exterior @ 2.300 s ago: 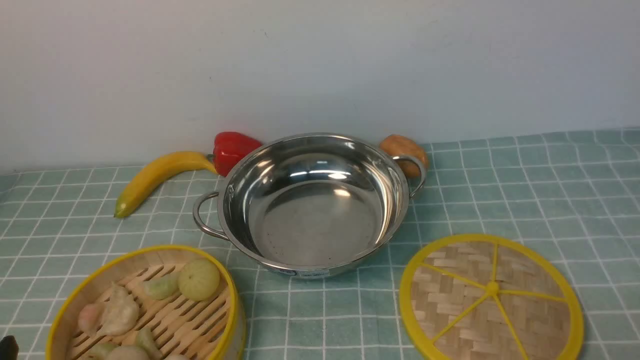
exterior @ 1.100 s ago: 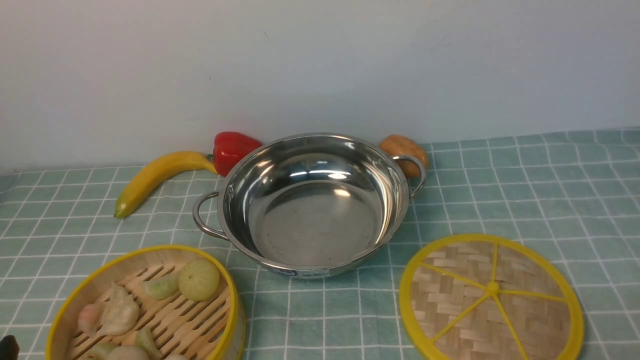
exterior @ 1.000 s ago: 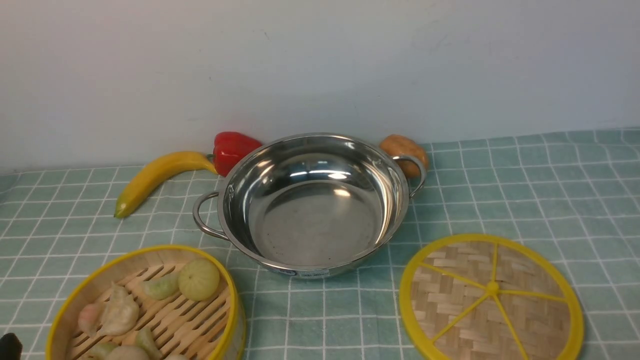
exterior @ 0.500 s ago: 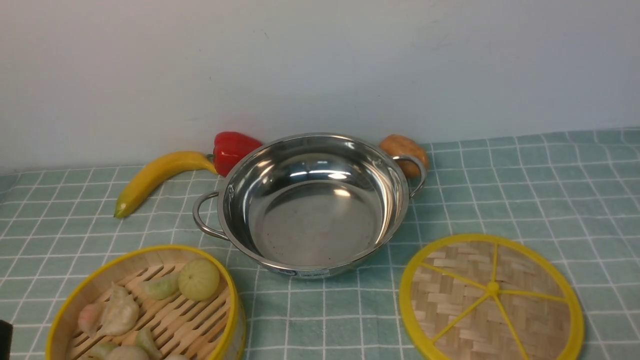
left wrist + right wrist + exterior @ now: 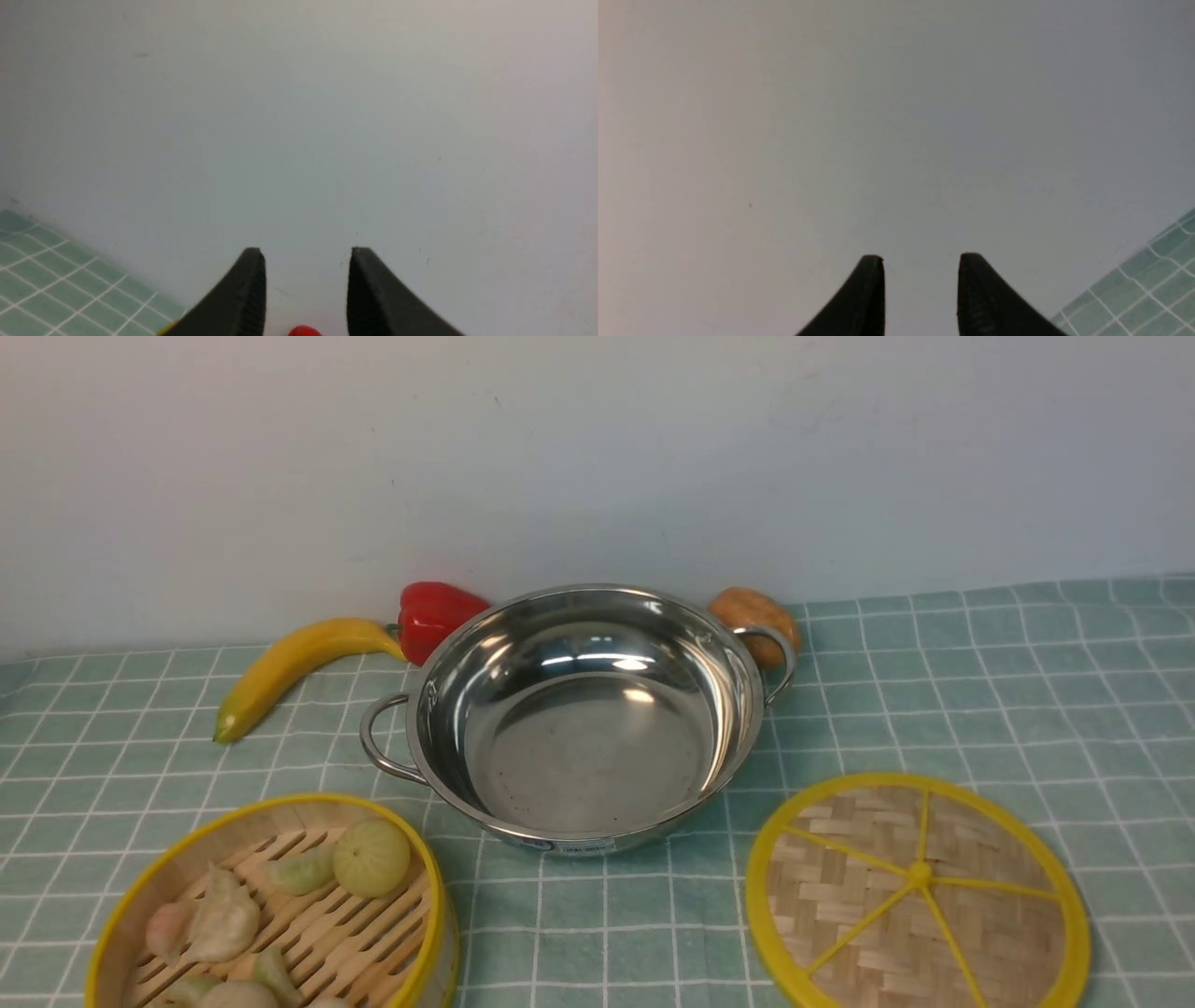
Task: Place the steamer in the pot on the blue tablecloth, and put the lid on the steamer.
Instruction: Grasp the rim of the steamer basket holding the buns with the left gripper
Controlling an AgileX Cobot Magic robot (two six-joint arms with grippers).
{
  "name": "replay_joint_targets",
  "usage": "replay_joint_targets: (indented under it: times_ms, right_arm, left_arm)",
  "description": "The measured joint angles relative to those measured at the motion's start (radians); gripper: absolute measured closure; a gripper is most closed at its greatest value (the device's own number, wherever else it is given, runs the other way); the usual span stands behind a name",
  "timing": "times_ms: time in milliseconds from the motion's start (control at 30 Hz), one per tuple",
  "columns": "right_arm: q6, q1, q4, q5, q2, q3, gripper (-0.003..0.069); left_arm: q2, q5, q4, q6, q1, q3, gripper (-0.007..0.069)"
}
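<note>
The shiny steel pot (image 5: pixel 588 756) stands empty in the middle of the blue tablecloth (image 5: pixel 980 709). Near the front left sits the steamer (image 5: pixel 261 800), a yellow-rimmed bamboo basket holding garlic and other vegetables. The flat woven lid (image 5: pixel 920 887) lies on the cloth at the front right. Neither gripper shows in the front view. In the left wrist view my left gripper (image 5: pixel 306 252) is open and empty, facing the pale wall. My right gripper (image 5: pixel 920 257) in the right wrist view is also open with nothing between its fingers.
A banana (image 5: pixel 289 663) and a red pepper (image 5: pixel 434 616) lie behind the pot on the left, close to the wall. A brown potato (image 5: pixel 752 616) sits by the pot's right handle. The wall rises just behind them.
A dark tip at the front view's lower left corner has slipped out of view. Pot, steamer and lid have not moved.
</note>
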Motion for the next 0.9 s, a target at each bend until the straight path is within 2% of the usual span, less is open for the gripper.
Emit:
replay_joint_targets:
  times_ms: [167,300,367,433,600,700,767,800,833,867,900]
  right_arm:
    - [0.054,0.0,0.038,-0.042,0.0,0.0,0.0417]
    - [0.231,0.0,0.042,-0.165,0.0,0.0,0.0417]
    - [0.33,0.0,0.014,-0.249,-0.001,-0.017,0.0417]
    - [0.359,0.0,-0.071,-0.329,-0.001,-0.064,0.0417]
    - [0.297,0.0,-0.267,-0.398,0.004,-0.186,0.0417]
    - [0.222,0.0,-0.417,-0.338,0.054,-0.306,0.0417]
    - [0.19,0.0,-0.519,-0.163,0.122,-0.399,0.0417]
    - [0.185,0.0,-0.539,-0.13,0.142,-0.422,0.0417]
    - [0.178,0.0,-0.577,0.018,0.189,-0.472,0.0417]
    - [0.177,0.0,-0.581,0.018,0.196,-0.472,0.0417]
    - [0.175,0.0,-0.597,0.114,0.233,-0.507,0.0417]
  left_arm:
    - [0.0,-0.073,0.0,-0.003,0.0,0.0,0.0382]
    - [-0.001,-0.226,0.001,-0.016,0.0,-0.016,0.0382]
    - [-0.001,-0.258,0.016,-0.008,0.0,-0.073,0.0382]
    - [-0.002,-0.246,0.06,0.02,0.0,-0.17,0.0382]
    - [0.049,-0.108,0.14,0.081,0.0,-0.348,0.0382]
    - [0.173,0.115,0.173,0.144,0.0,-0.505,0.0382]
    - [0.262,0.292,0.186,0.185,0.0,-0.596,0.0382]
    - [0.307,0.355,0.196,0.206,0.0,-0.625,0.0382]
    - [0.363,0.463,0.215,0.229,0.0,-0.671,0.0382]
    - [0.373,0.478,0.215,0.229,0.0,-0.671,0.0382]
    - [0.42,0.549,0.23,0.238,0.0,-0.701,0.0382]
